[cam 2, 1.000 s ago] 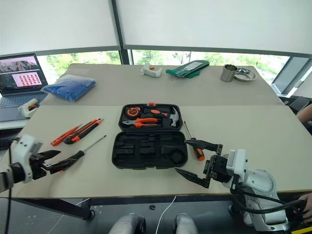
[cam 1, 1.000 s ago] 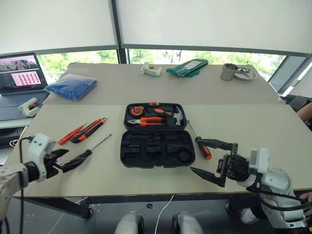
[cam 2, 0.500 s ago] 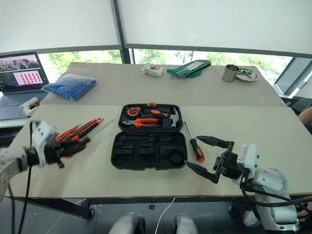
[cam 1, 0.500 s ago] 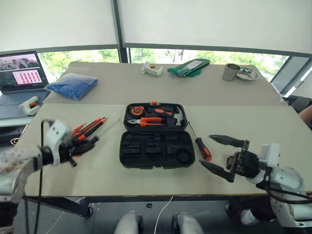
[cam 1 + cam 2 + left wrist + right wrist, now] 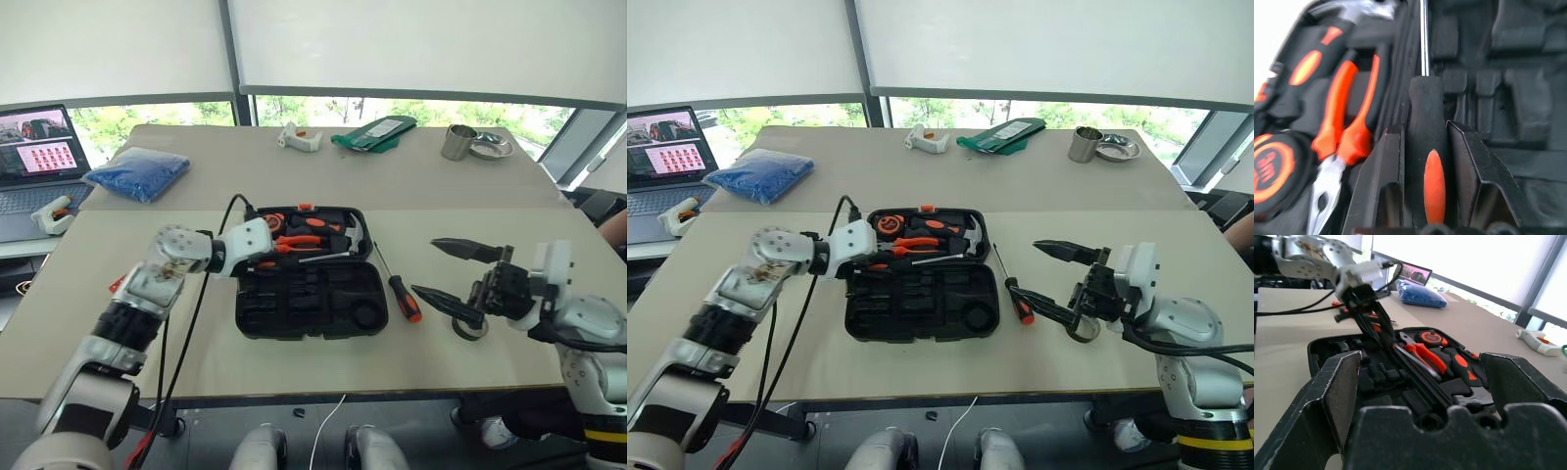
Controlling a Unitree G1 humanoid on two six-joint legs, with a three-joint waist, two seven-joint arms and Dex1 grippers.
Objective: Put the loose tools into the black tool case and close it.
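On the far left of the pale beige desk [image 5: 294, 382] an open laptop [image 5: 37, 162] shows a lit screen, and a blue bag [image 5: 137, 173] lies just beyond it on the rear desk. Near the left edge of the front desk, a glimpse of orange [image 5: 118, 285] peeks out from behind the left arm; what it belongs to I cannot tell.

The left end effector [image 5: 265, 260] reaches over the open case, its two black fingers [image 5: 1386, 181] pinching the handle of a slim black-and-orange-handled screwdriver [image 5: 1426, 161]. The steel shaft [image 5: 328, 257] lies roughly level over the hinge line of the case, pointing to the right.

The rectangular black plastic tool case [image 5: 312, 300] lies open in the middle of the front desk. Its far half holds orange-handled pliers [image 5: 299, 245], a steel-headed hammer [image 5: 358, 231] and a round orange-and-black tape measure [image 5: 273, 222]; the near half shows dark moulded slots.

Just right of the case, a second orange-and-black screwdriver [image 5: 404, 296] lies on the desk, its shaft pointing away from the robot. Further right, the right end effector [image 5: 453, 275] hovers above the desk with its fingers spread wide, gripping nothing. A small dark grey ring [image 5: 468, 327] lies on the desk beneath it.

On the rear desk stand a white object [image 5: 299, 138], a green packet [image 5: 372, 133] and a steel cup [image 5: 457, 143].
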